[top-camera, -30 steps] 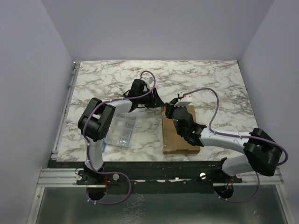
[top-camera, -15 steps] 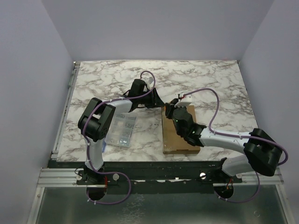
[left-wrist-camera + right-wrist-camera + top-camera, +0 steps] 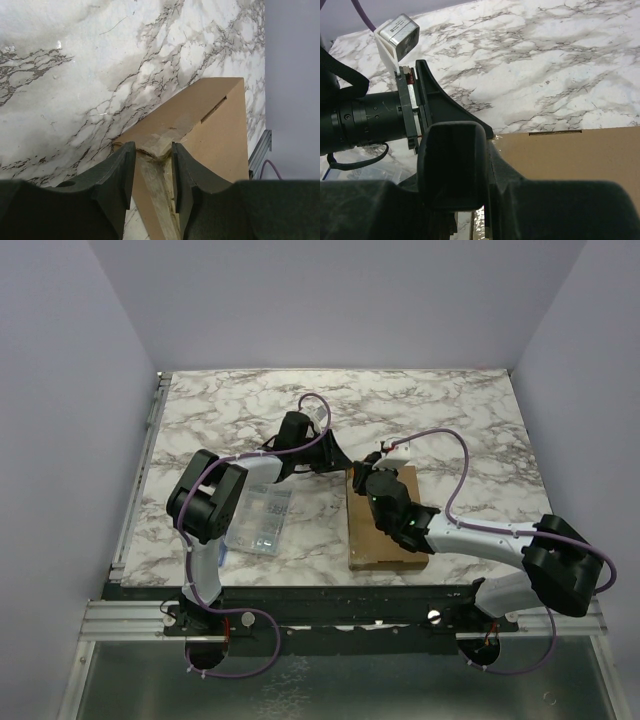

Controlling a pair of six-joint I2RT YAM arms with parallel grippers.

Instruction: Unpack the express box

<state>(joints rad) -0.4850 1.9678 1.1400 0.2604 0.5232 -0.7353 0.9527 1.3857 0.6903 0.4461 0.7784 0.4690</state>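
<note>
**Box corner straddled, lid looked down.**
The box lay flat on the table, near edge, right of centre, with its long axis running away from you. Your left claw was part open around its far-left corner. Your right claw sat over that same corner, and it was nearly closed. The left was closer.

Layout | you have the express box on the table at 5 o'clock from centre, by the near edge | organizer case at the box's 9 o'clock, apart | left gripper astride the box's 11 o'clock corner | right gripper over that corner, just beside, at the left gripper's 4 o'clock
</note>
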